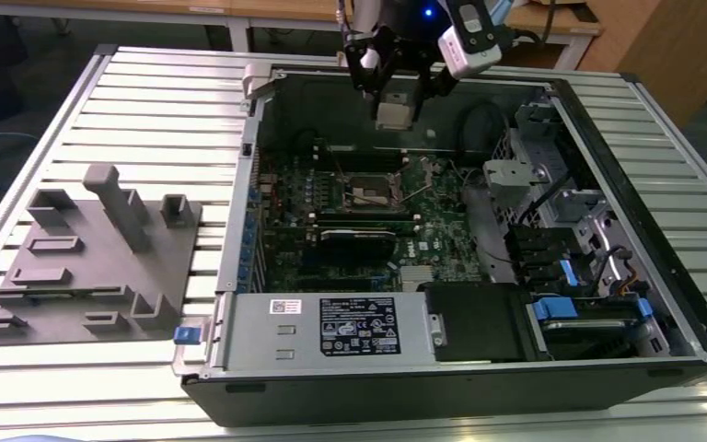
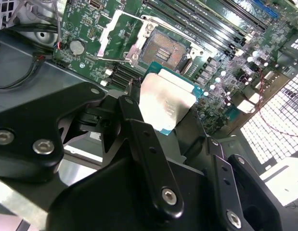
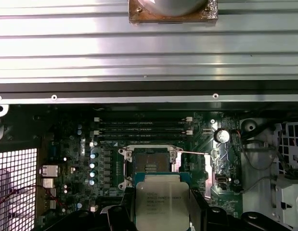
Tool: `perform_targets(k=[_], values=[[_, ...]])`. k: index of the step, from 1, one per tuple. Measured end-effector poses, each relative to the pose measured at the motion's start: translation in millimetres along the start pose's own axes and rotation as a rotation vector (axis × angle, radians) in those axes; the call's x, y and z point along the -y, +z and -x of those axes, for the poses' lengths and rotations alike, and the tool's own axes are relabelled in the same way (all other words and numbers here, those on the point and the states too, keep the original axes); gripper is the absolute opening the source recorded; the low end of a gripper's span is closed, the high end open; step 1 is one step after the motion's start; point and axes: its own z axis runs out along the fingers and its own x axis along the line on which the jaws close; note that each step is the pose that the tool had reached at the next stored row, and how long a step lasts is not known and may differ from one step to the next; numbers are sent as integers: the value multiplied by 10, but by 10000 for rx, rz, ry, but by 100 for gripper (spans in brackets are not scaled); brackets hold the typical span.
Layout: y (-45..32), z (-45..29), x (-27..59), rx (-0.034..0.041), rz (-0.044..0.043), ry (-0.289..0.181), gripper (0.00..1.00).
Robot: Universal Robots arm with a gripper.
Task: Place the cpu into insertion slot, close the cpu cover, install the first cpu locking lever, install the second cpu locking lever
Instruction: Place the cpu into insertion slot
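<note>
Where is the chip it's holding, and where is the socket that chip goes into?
cpu (image 3: pixel 162 204): first wrist view, centre of its silvery metal top.
insertion slot (image 3: pixel 150 161): first wrist view, its dark centre.

Arm (image 1: pixel 399 28) hanging from above, gripper (image 1: pixel 398 94) pointing down, black fingers (image 2: pixel 139 139) clamped on opposite edges of the cpu (image 2: pixel 165 103)

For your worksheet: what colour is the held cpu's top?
The cpu top is silvery-grey, green-edged; best in the second wrist view.

cpu (image 1: pixel 396 113) in the hand (image 1: pixel 397 99), above the insertion slot (image 1: pixel 372 191)
</note>
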Motion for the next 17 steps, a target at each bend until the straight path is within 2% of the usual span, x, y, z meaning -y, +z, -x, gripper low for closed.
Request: perform_targets(k=[17], values=[[58,1,5,0,19,0,54]])
